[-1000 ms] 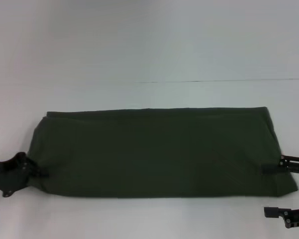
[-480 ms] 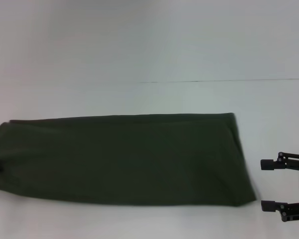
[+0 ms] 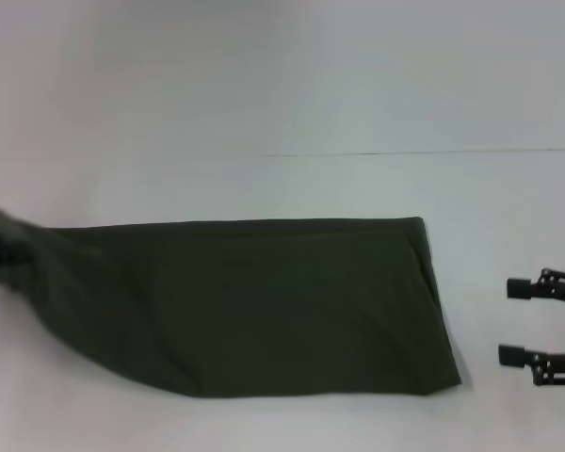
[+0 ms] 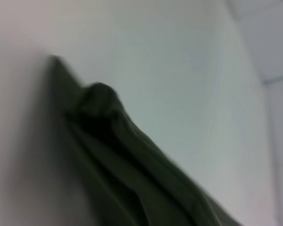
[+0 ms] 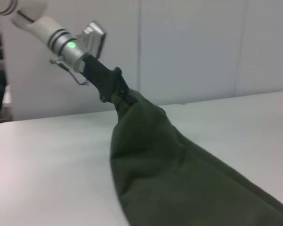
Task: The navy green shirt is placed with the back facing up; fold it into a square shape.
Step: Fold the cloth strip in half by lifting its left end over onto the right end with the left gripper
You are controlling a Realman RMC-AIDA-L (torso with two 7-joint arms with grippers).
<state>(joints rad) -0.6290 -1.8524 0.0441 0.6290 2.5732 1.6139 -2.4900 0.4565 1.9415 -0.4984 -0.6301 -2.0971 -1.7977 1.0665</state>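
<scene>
One end effector (image 5: 125,96) gripping shirt (image 3: 264,301)

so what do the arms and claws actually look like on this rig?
The left arm is glossy white tube with black bands, then a silver-grey wrist block carrying a lit green dot. Its left claw sits on a matte black bracket with a thin wire loop alongside. The right claw is matte black, with two slim parallel fingers ending in small blocky pads.

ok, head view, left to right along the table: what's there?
Lifted end of the navy green shirt held by the left gripper → shirt body flat on the table → bare gap → right gripper, open.
</scene>
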